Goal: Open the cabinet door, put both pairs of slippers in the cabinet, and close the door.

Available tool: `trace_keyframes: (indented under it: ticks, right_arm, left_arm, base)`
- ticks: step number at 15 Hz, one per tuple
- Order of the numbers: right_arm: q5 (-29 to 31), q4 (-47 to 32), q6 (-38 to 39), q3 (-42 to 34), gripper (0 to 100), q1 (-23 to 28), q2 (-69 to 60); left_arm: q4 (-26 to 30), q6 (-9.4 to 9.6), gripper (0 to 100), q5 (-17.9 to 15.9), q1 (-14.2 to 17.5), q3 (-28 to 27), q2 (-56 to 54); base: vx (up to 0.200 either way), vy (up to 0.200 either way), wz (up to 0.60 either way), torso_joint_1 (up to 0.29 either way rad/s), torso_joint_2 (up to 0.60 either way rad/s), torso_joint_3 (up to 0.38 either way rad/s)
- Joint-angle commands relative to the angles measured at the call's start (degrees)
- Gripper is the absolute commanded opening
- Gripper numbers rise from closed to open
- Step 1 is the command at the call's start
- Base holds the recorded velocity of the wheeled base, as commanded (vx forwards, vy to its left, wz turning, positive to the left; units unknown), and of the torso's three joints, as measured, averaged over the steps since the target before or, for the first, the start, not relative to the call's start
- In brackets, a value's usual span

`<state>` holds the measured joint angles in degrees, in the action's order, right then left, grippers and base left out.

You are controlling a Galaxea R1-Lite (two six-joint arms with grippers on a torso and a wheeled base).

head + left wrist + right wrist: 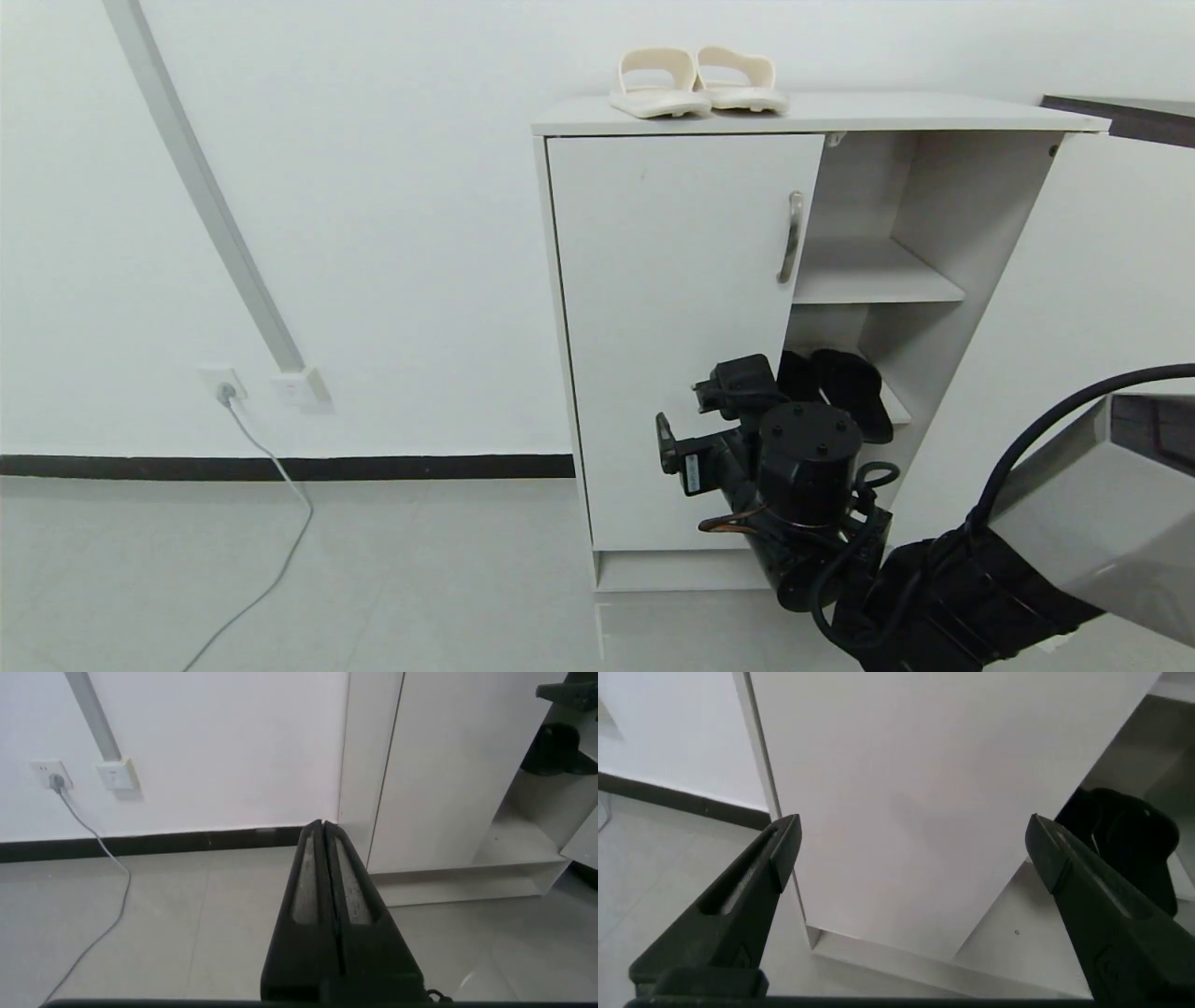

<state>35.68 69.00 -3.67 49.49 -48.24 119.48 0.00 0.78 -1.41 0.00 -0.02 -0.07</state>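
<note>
Right wrist view: right gripper (915, 829) spread wide, holding nothing, facing the closed door (906, 793). Left gripper (322, 835) pressed closed. Head view: matte black slippers (845, 392) on the lower shelf (898, 411), at two o'clock of the right gripper. Cream slippers (695, 82) atop the white cabinet (812, 114), at twelve o'clock.

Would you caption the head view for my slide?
Cream slippers atop white wooden cabinet; black slippers shelved inside, right door open.

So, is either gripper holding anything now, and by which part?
Nothing is held: the left gripper is shut and empty, the right gripper open and empty.
</note>
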Motion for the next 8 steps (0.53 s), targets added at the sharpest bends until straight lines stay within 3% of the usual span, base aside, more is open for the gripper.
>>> trace_keyframes:
  ticks: [1, 3, 8]
  right_arm:
    - [0.00, 0.00, -0.02, -0.01, 100, -0.01, 0.14]
    - [0.00, 0.00, -0.11, -0.01, 100, -0.01, 0.14]
    - [0.00, 0.08, -0.64, -0.36, 100, -0.01, 0.14]
  left_arm:
    - [0.09, 0.01, 0, 0.01, 0.00, 0.02, 0.07]
    - [0.09, 0.01, 0, 0.01, 0.09, 0.02, 0.07]
    - [0.09, 0.01, 0, 0.01, 0.00, 0.02, 0.07]
  base:
    - [0.000, 0.000, 0.00, 0.007, -0.17, -0.325]
    - [0.000, 0.000, 0.00, 0.044, -0.25, -0.366]
    - [0.000, 0.000, 0.00, 0.076, -0.52, -0.356]
